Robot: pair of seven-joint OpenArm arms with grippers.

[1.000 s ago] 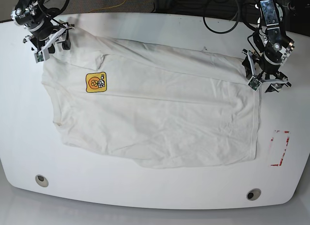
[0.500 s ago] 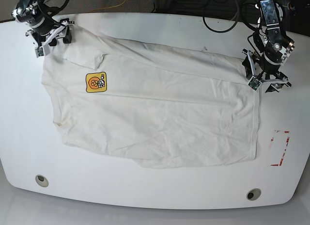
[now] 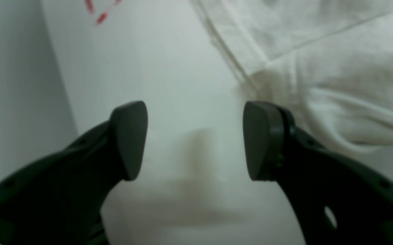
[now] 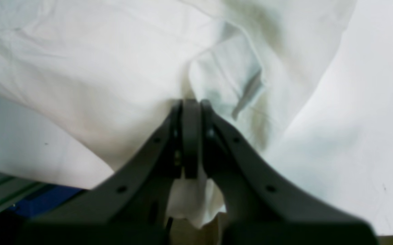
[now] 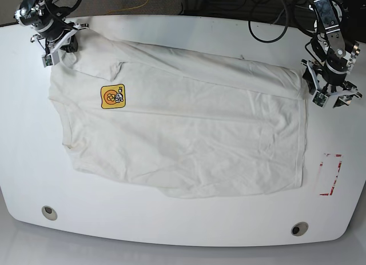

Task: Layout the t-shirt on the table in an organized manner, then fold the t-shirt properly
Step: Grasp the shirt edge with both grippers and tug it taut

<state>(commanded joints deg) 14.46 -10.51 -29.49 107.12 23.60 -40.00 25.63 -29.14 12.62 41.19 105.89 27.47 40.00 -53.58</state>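
The shirt point(image 5: 177, 128) lies spread across the table point(image 5: 171, 231), unfolded; layout looks nearly done, folding remains. The right gripper point(image 4: 191, 112) pinches cloth at the far corner, while the left gripper point(image 3: 194, 139) gapes empty by the shirt's edge.

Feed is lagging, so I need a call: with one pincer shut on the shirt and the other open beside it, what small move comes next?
Probably move the open left pincer further away from the t-shirt and keep it open. It hangs over bare table just off the cloth, while the right pincer is shut on a bunched fold at the far corner.
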